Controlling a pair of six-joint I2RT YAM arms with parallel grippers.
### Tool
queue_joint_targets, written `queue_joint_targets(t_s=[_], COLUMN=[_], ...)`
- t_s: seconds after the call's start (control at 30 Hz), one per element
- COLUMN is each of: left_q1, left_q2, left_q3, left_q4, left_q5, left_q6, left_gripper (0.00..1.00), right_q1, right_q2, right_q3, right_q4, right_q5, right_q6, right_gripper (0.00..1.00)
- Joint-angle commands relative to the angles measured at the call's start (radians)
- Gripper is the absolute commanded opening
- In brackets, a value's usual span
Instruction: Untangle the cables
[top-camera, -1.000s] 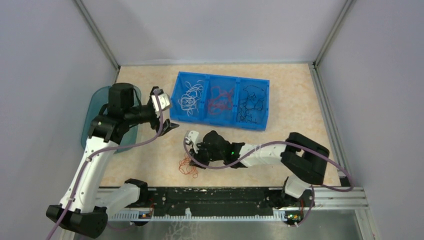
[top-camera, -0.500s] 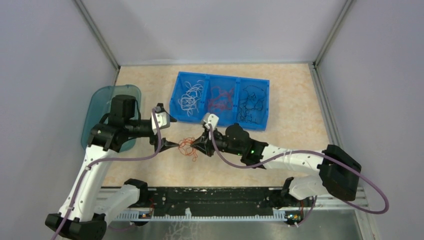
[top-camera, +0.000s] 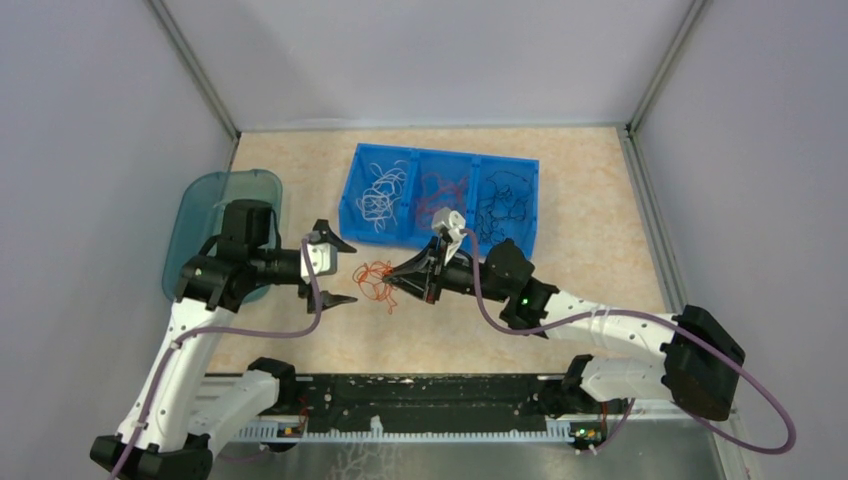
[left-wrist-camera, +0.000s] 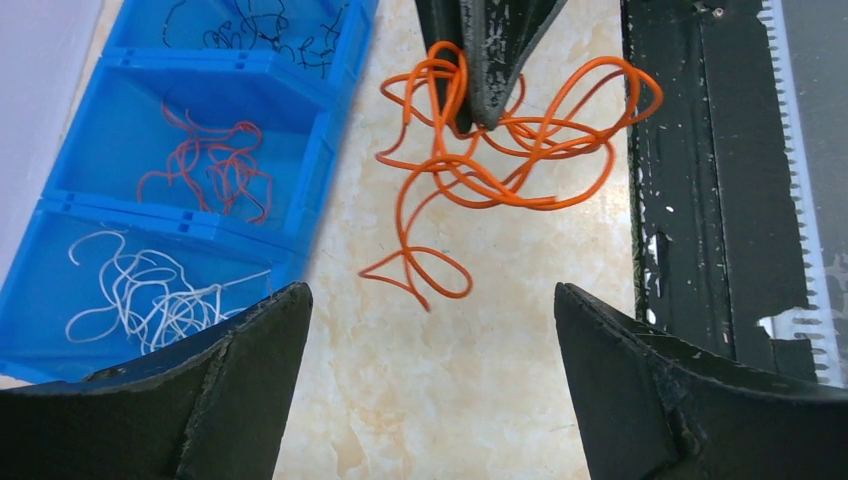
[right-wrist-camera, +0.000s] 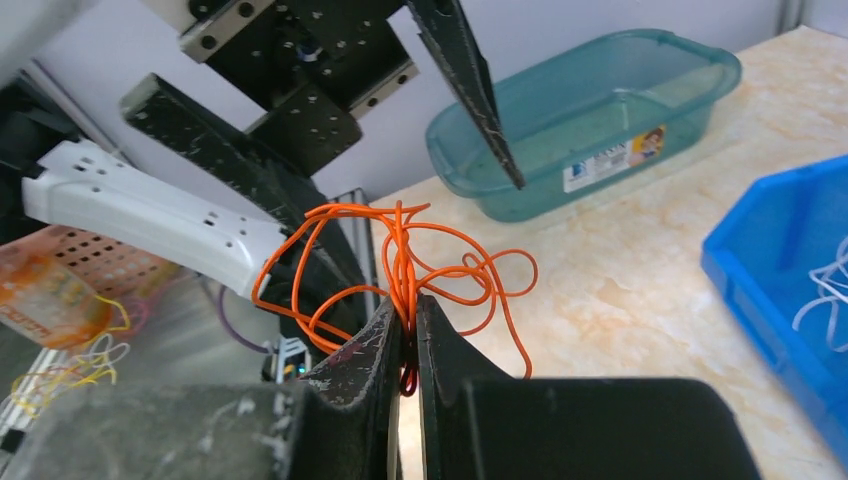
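The bunch of orange cables (top-camera: 378, 285) hangs in the air over the middle of the table (top-camera: 600, 230), just in front of the near wall of the blue tray (top-camera: 440, 153). Several loops are still knotted through each other, and one loose tail droops below the rest. The right gripper (top-camera: 392, 282) is pinched shut on the bunch at its knot, the strands squeezed between the two fingertips.

A second ago this bunch lay on the table towards the near edge with the right gripper down on it. It has since been lifted and carried away from that edge, towards the left arm. The left gripper (top-camera: 345, 270), which had been by the tray's near left corner, has swung round to face the bunch. It is spread almost fully wide, holding nothing, with the cables just beyond its fingertips.

This looks like a handover for a two-handed pull: the left gripper likely needs to close on a free loop. The tray already holds white cables (top-camera: 380, 192), red ones (top-camera: 440, 200) and black ones (top-camera: 500, 205), each in their own compartment.
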Motion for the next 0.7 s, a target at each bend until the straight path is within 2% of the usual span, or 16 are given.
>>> queue_joint_targets(t_s=[0.0,0.13,0.23,0.37,0.43,0.57,0.67], left_q1=[0.001,-0.003,-0.01,-0.012,-0.012,-0.012,-0.012], left_q2=[-0.019,-0.03,-0.019,-0.012,-0.011,-0.002,-0.007], left_q3=[-0.008,-0.014,-0.015,-0.007,0.001,0.003,0.003], left_q4=[0.1,0.223,0.23,0.166,0.129,0.067,0.085], left_q5=[0.072,0.117,0.134,0.13,0.13,0.13,0.13], left_q6=[-0.049,-0.187,-0.217,-0.175,-0.144,-0.098,-0.109], left_gripper=[0.95,0.88,0.71,0.5,0.44,0.43,0.29], right_q1=[-0.009,-0.009,-0.009,-0.01,-0.018,-0.032,-0.035], right_q2=[-0.021,-0.005,0.009,0.004,-0.008,-0.022,-0.019], right_q3=[0.0,-0.001,0.002,-0.006,-0.013,-0.022,-0.012], right_q4=[0.145,0.204,0.241,0.244,0.241,0.252,0.243], right_q5=[-0.076,-0.084,-0.099,-0.086,-0.081,-0.073,-0.088], right_q6=[0.082,0.114,0.136,0.136,0.136,0.143,0.146], right_gripper=[0.08,0.08,0.08,0.08,0.08,0.08,0.08])
